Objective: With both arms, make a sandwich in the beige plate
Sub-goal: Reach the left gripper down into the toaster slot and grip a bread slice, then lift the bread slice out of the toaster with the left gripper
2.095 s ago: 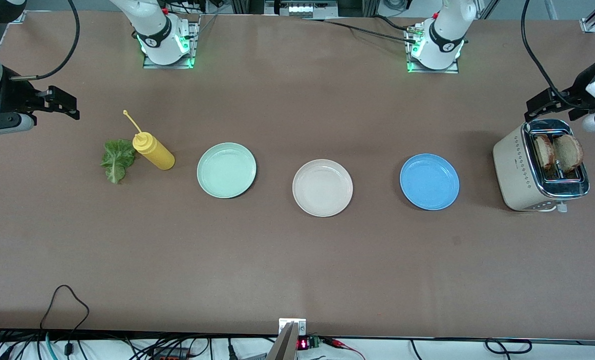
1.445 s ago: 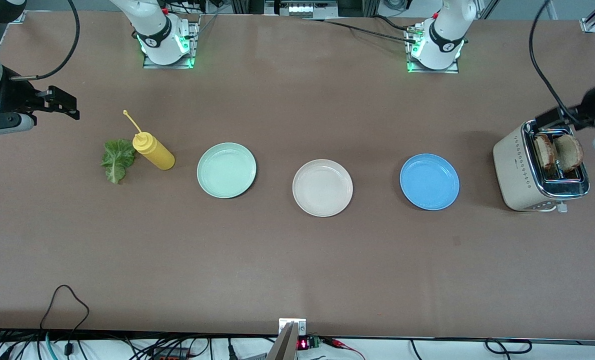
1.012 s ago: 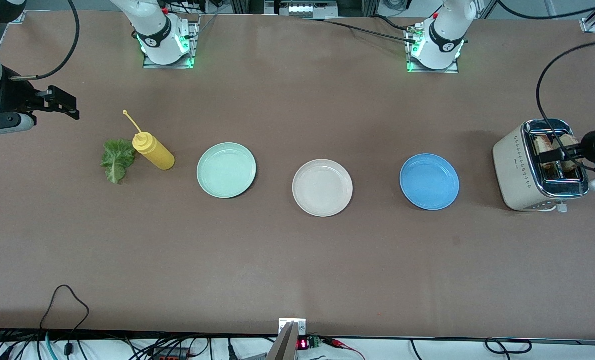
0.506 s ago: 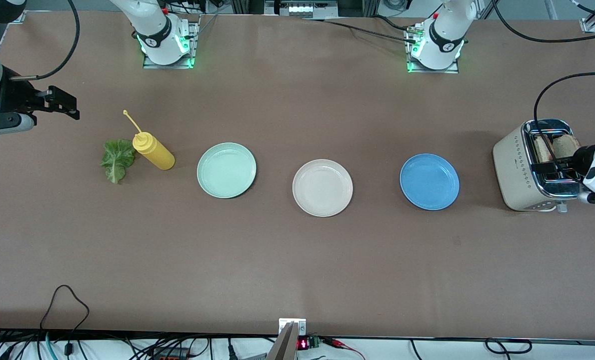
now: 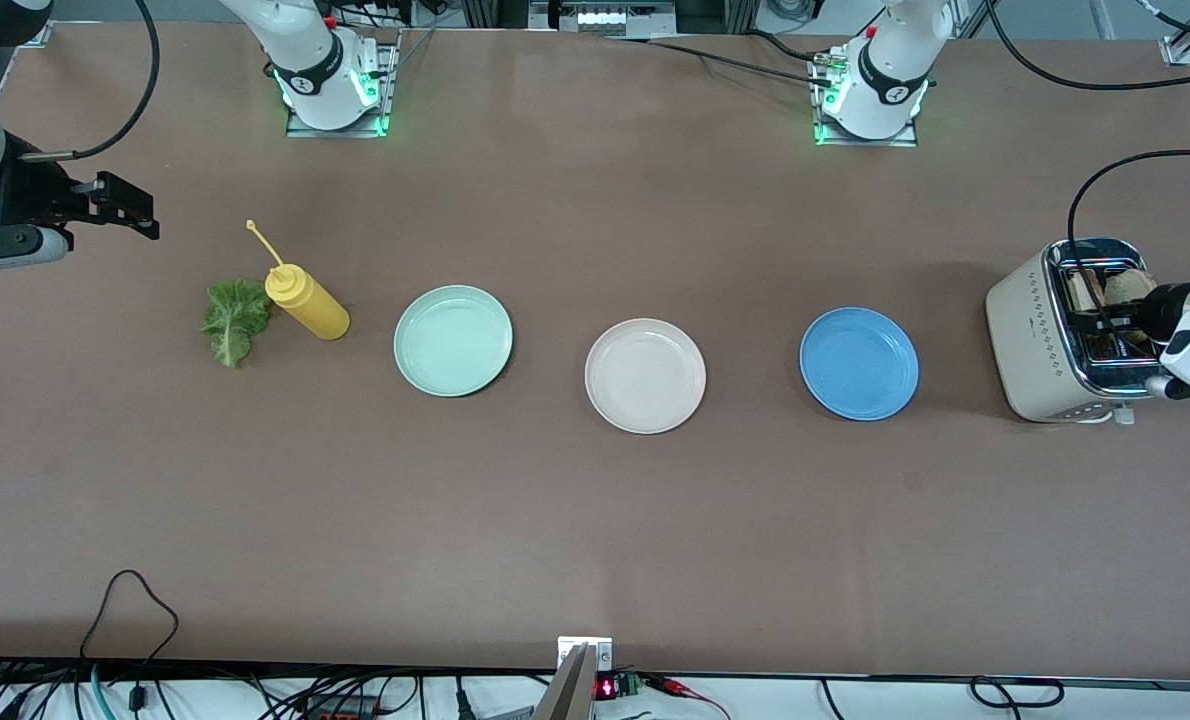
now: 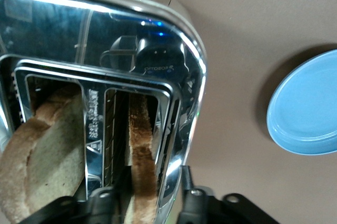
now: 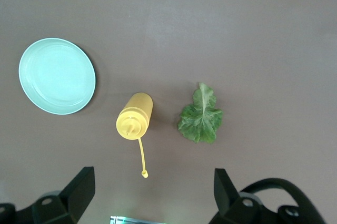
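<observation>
Step one here is clearly fetching the bread: the left gripper (image 6: 142, 203) sits right at the toaster (image 5: 1040, 340), fingers apart and straddling one bread slice (image 6: 141, 155) in its slot, not clamped yet. The next move probably calls for closing squarely and lifting straight up (those slots look tight). The right gripper (image 7: 152, 192) waits, spread wide, over the table well apart from the toaster, near the lettuce leaf (image 5: 233, 318). The beige plate (image 5: 645, 376) sits bare, past the blue plate (image 5: 858, 363) from the toaster.
</observation>
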Robot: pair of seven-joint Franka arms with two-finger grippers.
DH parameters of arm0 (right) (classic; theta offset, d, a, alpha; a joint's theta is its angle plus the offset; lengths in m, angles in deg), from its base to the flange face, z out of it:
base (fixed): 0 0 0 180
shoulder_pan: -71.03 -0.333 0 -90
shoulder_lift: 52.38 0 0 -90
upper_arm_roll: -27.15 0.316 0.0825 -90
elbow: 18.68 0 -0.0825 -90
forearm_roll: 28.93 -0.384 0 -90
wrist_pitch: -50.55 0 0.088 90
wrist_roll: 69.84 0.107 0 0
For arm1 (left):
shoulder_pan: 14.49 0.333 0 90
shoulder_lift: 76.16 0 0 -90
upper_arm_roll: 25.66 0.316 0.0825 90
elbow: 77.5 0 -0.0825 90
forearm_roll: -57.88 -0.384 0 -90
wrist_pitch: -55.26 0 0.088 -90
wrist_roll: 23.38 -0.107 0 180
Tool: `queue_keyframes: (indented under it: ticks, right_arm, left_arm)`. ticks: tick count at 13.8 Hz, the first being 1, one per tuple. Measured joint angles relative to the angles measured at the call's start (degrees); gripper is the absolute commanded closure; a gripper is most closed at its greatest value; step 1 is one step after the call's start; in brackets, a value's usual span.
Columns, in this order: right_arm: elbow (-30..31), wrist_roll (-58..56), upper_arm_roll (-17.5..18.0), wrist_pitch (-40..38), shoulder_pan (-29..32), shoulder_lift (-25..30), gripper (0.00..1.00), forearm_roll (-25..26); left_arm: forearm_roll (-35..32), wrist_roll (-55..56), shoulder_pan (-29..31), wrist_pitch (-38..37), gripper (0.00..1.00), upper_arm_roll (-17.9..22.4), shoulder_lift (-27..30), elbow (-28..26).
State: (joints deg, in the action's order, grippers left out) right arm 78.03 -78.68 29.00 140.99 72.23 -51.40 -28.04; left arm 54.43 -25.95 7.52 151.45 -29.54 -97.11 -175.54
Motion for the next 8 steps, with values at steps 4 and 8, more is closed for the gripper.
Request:
queue_keyframes:
  ticks: [4, 8]
  right_arm:
    - [0.0, 0.0, 0.0, 0.0, 0.0, 0.0, 0.00, 0.0]
    - [0.0, 0.0, 0.0, 0.0, 0.0, 0.0, 0.00, 0.0]
  left_arm:
    - [-0.3, 0.0, 0.7, -0.4, 1.00, 0.0, 0.2, 0.1]
    - [-0.3, -2.5, 1.3, -8.0, 1.00, 0.0, 1.9, 5.4]
